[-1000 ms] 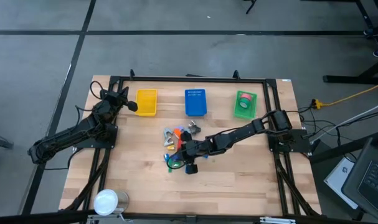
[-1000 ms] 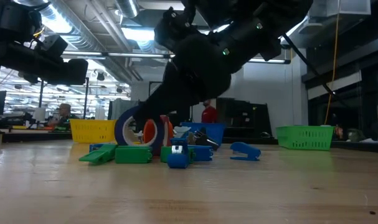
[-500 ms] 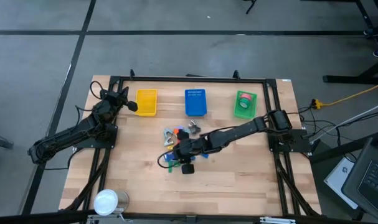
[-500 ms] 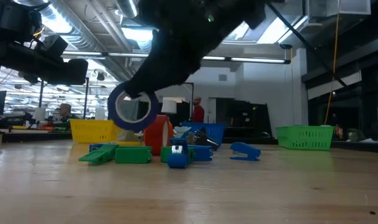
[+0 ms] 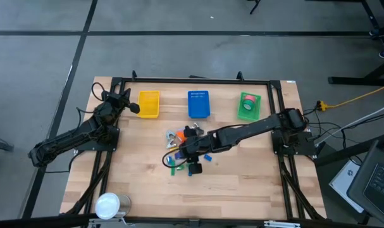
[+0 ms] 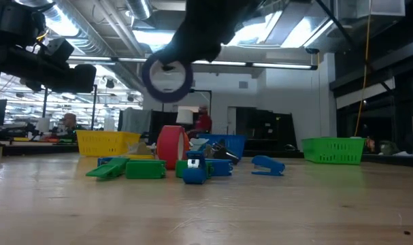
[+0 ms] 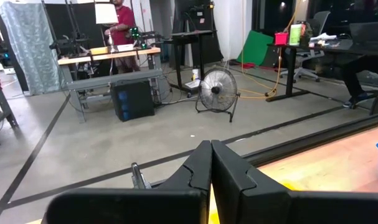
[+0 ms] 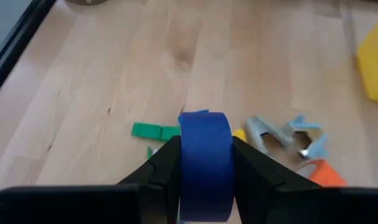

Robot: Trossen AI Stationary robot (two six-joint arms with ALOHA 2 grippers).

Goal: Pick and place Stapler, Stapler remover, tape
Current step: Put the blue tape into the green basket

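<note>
Lab (workbenches, exposed ducts)

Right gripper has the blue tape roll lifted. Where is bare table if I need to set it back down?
Bare table lies along the near edge, below the pile, and between the pile and the green basket. Around the pile it is crowded. The right gripper holds the blue tape roll.

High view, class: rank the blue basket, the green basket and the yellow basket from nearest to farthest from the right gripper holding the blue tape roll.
Measured from the right gripper:
1. Blue basket, middle of the far edge.
2. Yellow basket, on the left arm's side.
3. Green basket, on the right arm's side.
</note>
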